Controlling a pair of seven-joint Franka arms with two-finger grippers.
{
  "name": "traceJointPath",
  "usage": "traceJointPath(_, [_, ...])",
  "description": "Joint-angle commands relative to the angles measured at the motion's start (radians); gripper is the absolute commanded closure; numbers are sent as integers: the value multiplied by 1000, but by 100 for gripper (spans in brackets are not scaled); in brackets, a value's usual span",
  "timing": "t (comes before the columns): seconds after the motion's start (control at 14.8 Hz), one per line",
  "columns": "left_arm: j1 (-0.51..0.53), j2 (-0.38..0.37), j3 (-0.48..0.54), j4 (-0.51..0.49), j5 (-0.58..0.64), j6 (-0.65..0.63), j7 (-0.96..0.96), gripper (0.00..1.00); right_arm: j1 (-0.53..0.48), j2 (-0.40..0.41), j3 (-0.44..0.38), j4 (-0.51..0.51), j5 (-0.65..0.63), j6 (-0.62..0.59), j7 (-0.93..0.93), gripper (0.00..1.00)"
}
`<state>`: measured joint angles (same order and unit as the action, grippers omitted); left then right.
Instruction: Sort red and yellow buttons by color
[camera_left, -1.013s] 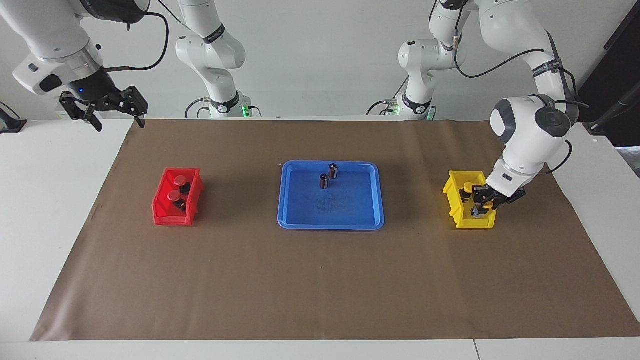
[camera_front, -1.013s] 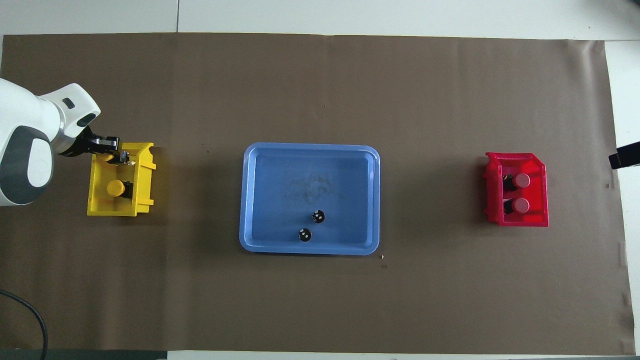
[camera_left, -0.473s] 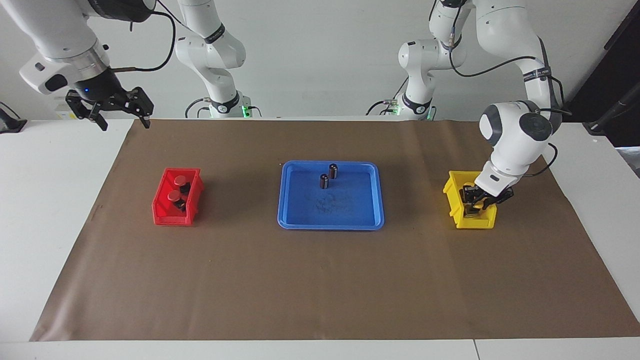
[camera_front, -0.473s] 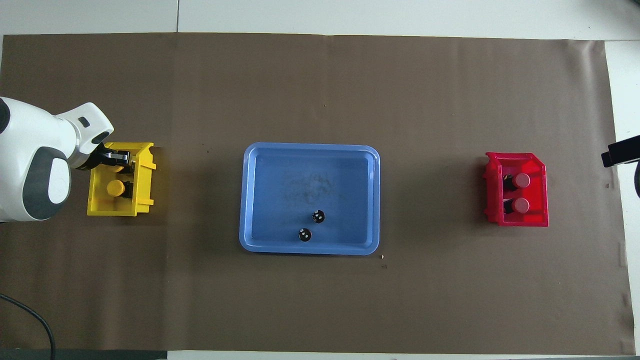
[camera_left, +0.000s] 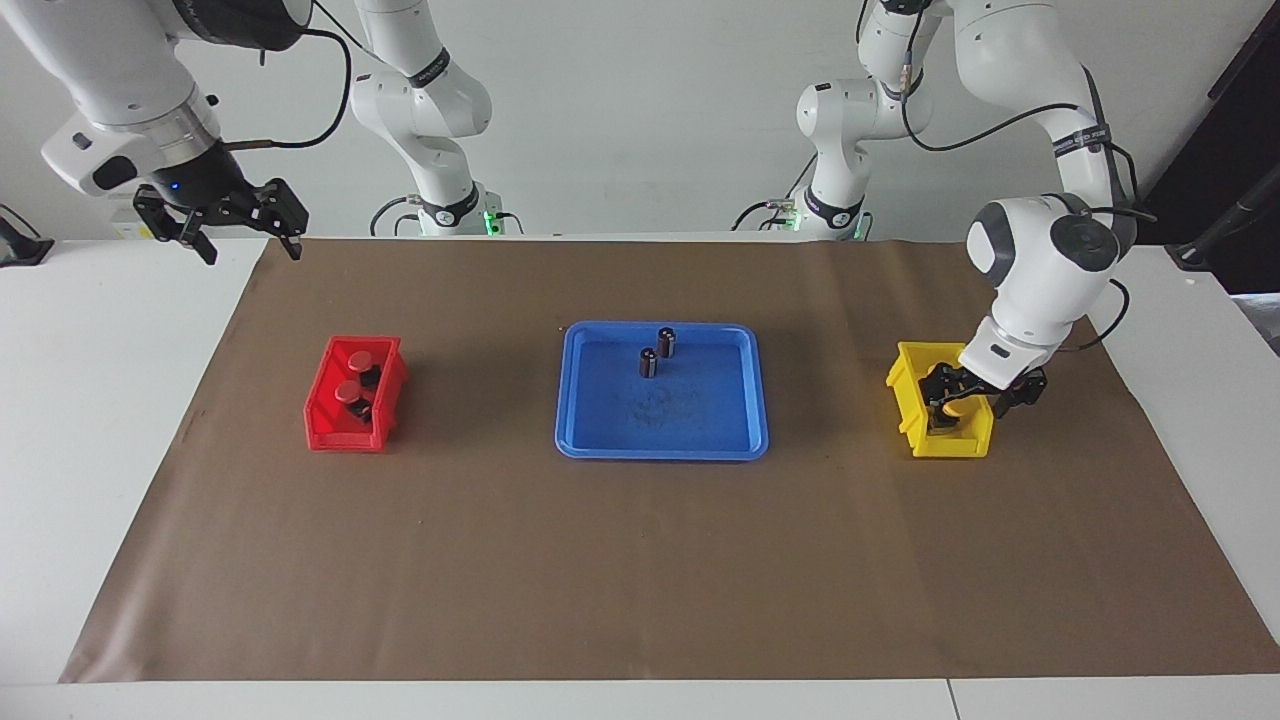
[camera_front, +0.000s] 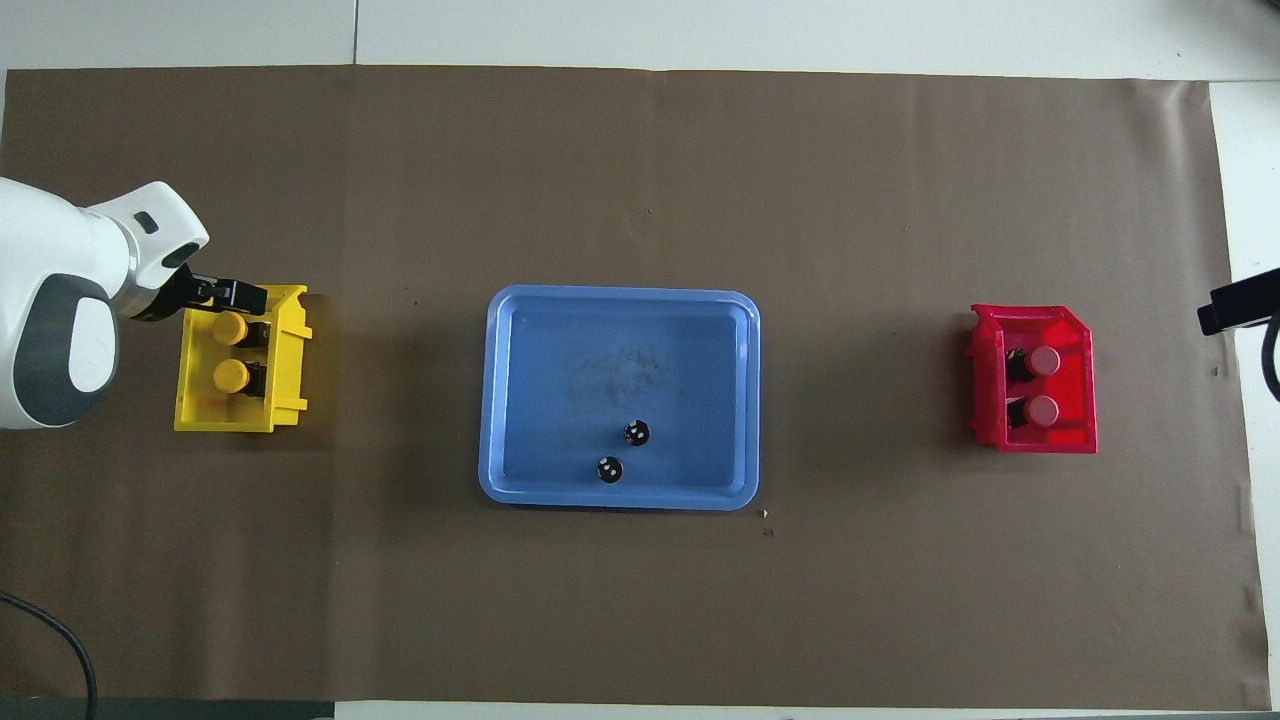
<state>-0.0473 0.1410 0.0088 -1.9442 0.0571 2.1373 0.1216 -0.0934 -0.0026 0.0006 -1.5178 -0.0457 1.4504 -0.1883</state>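
Observation:
Two yellow buttons (camera_front: 230, 328) (camera_front: 231, 375) lie side by side in the yellow bin (camera_front: 290, 340) at the left arm's end of the table. My left gripper (camera_left: 985, 392) hangs open just over that bin, above the button farther from the robots, and holds nothing; it also shows in the overhead view (camera_front: 215, 297). Two red buttons (camera_left: 362, 357) (camera_left: 350, 390) lie in the red bin (camera_left: 320, 410) at the right arm's end. My right gripper (camera_left: 225, 228) waits open and empty, raised over the table's edge at that end.
A blue tray (camera_left: 600, 440) in the middle of the brown mat holds two dark capless cylinders (camera_left: 666, 342) (camera_left: 648, 362), standing near the tray's edge closest to the robots. The brown mat covers most of the white table.
The left gripper let go of the second yellow button in the yellow bin and opened. The right gripper barely shifted.

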Motion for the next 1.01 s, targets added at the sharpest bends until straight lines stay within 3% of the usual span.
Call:
traceJointPath(0.0, [3, -26, -10, 154, 27, -222, 7, 0, 6, 0, 4, 5, -2, -24, 7, 0])
traceJointPath(0.41, [-3, -135, -35, 376, -11, -647, 3, 0, 4, -2, 6, 2, 0, -25, 3, 0])
traceJointPath(0.61, [-3, -179, -35, 334, -25, -643, -3, 0, 4, -2, 6, 2, 1, -33, 3, 0])
traceJointPath(0.95, [14, -186, -24, 326, -23, -643, -3, 0, 6, -2, 6, 4, 7, -33, 3, 0])
